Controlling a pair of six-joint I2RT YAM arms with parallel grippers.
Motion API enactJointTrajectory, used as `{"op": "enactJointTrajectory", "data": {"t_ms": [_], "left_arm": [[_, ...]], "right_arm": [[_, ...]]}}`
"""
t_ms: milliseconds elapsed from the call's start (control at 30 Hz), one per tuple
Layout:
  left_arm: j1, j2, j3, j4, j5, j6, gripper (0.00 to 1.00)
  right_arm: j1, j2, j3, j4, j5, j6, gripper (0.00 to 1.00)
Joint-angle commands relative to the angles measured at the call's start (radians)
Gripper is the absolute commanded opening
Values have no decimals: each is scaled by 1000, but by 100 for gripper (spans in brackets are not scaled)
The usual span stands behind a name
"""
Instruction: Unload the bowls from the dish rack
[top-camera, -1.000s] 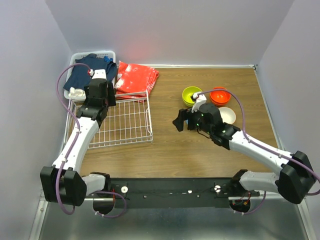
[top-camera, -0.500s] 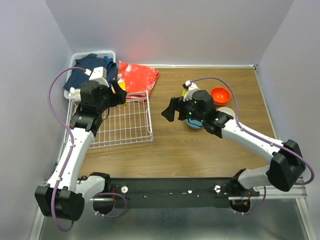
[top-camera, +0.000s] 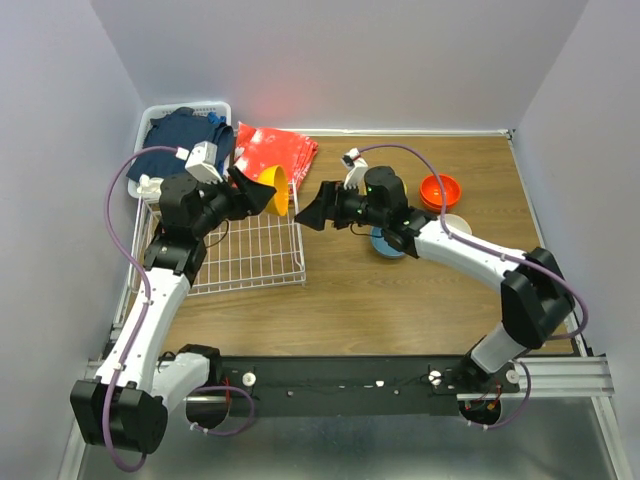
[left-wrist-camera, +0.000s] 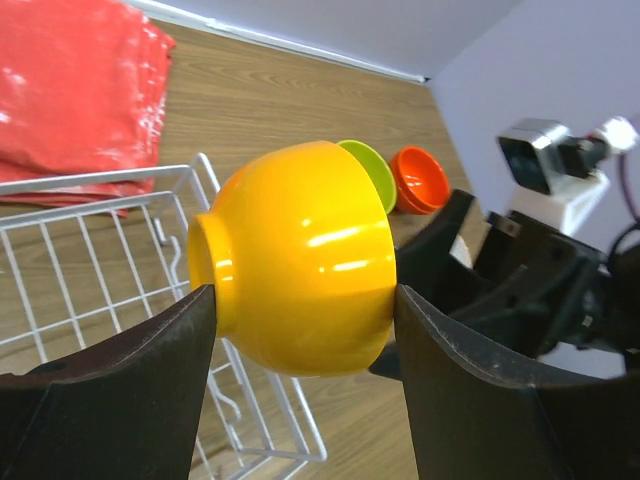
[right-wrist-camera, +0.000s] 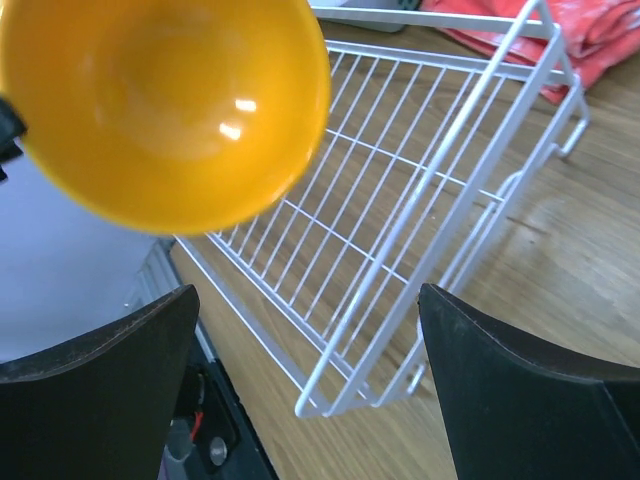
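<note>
A brown wood-grain counter (top-camera: 420, 300) carries everything; at its far left corner stands a white plastic basket (top-camera: 192, 105) heaped with dark blue clothes (top-camera: 170, 135); just beside it, along the far edge, lies a folded red cloth (top-camera: 285, 150), glossy, flecked white; pale lilac walls (top-camera: 330, 60) enclose three sides.

Lighting: bright, even light is coming from overhead.
Shadows: faint, soft ones are lying on the table (top-camera: 350, 290).
Glare: white spots are shining on the yellow bowl (left-wrist-camera: 300, 255); the red cloth (top-camera: 275, 155) is tinting the wall (top-camera: 265, 105) behind it pink.
Focus: the top view is reading sharp; the near yellow bowl is blurring in the right wrist view.
</note>
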Motion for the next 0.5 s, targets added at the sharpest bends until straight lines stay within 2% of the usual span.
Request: {"op": "enactJointTrajectory", "data": {"t_ms": [0,133,233,367,433,467], "left_arm": [[-21,-48,-41,168,114,-109,15],[-38,-59,-72,223,143,-156,15],[-44,-68,-90,240,157,-168,15],[-45,-76,-121,251,160,-176,15],[-47,-76,-133,279,178,-197,15],[-49,-73,-145,289,183,-203,15]], "right_arm": [[-11,78,50,138,-77,87,98],[-21,113,52,198,-63,142,96],[-32,148,55,234,-89,170,91],[-35,161,49,280,-132,184,74],[-35,165,43,304,-140,188,69],[-35,164,44,304,-141,188,61]]}}
